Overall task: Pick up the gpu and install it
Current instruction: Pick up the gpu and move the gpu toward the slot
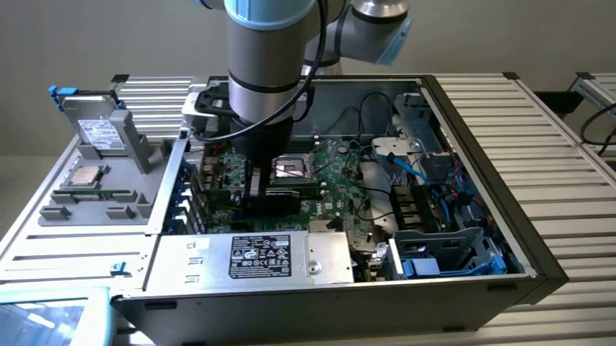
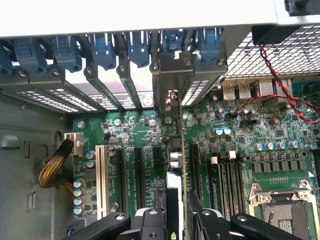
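The gpu (image 2: 176,155) stands on edge inside the open PC case, seen edge-on as a thin green board with a black shroud, running over a black expansion slot of the motherboard (image 2: 240,135). Its metal bracket (image 2: 170,75) lines up with the rear slot openings under the blue latches (image 2: 102,50). My gripper (image 2: 176,215) is shut on the card's upper edge, one black finger on each face. From the exterior view, the gripper (image 1: 255,180) reaches straight down into the case with the dark gpu (image 1: 270,209) below it. Whether the card sits fully in the slot I cannot tell.
An open CPU socket (image 2: 282,210) lies close beside the card. A yellow braided cable (image 2: 52,167) and a red-black wire (image 2: 280,85) run over the board. The power supply (image 1: 255,256) fills the case front, and a drive cage with blue cables (image 1: 443,238) stands at the exterior view's right.
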Controlling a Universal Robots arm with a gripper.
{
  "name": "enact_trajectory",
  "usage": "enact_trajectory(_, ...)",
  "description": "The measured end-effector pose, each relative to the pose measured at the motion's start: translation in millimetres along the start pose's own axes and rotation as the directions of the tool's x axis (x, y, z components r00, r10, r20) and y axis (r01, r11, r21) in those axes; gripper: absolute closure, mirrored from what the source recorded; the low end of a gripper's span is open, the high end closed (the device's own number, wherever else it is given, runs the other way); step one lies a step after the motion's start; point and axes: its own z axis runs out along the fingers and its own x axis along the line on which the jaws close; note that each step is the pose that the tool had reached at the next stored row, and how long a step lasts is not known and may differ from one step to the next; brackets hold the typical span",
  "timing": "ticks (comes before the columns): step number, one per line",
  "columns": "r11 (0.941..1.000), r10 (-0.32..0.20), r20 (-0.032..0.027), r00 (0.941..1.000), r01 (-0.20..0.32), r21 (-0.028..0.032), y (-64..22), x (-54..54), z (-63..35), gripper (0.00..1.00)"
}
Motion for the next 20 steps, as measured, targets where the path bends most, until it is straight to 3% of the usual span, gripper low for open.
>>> enact_trajectory(4, 1.0, -0.001, -0.0004, 1.0, 0.001, -0.0002, 0.2, 0.1, 0.0, 0.72)
enact_trajectory(9, 0.9999, -0.013, -0.0081, 0.9999, 0.013, -0.0001, 0.3, 0.1, 0.0, 0.72)
enact_trajectory(20, 0.9999, -0.014, -0.0094, 0.9999, 0.014, -0.001, 1.0, -2.9, 0.1, 0.72)
